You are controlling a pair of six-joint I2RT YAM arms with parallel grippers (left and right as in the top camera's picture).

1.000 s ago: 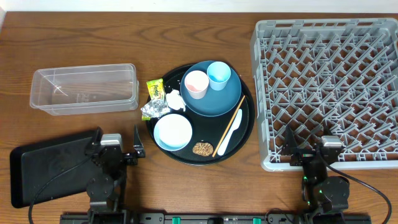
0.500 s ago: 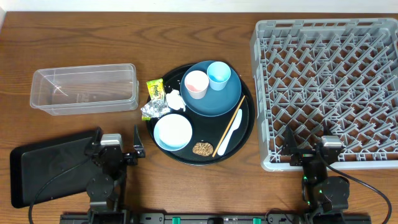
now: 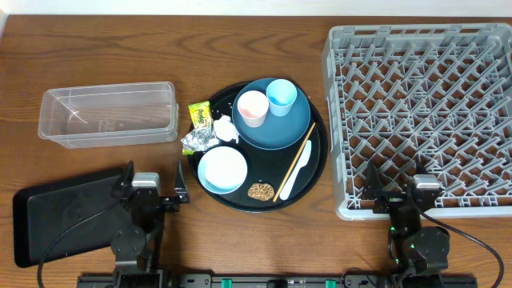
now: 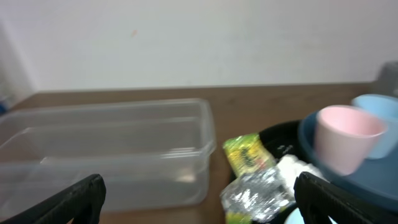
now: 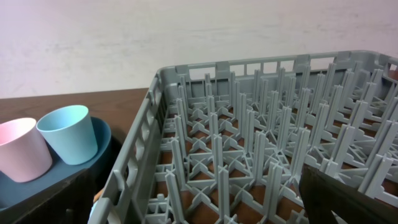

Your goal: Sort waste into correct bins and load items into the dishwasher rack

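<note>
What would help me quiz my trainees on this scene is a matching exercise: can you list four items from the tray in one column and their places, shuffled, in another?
Items
1. pink cup
2. white bowl
3. yellow wrapper
4. brown cookie

Places (overhead view)
A. lower left part of the black tray
B. middle of the tray's lower rim
C. on the blue plate, beside the blue cup
D. at the tray's left edge, by the clear container

Pairs: 1-C, 2-A, 3-D, 4-B
</note>
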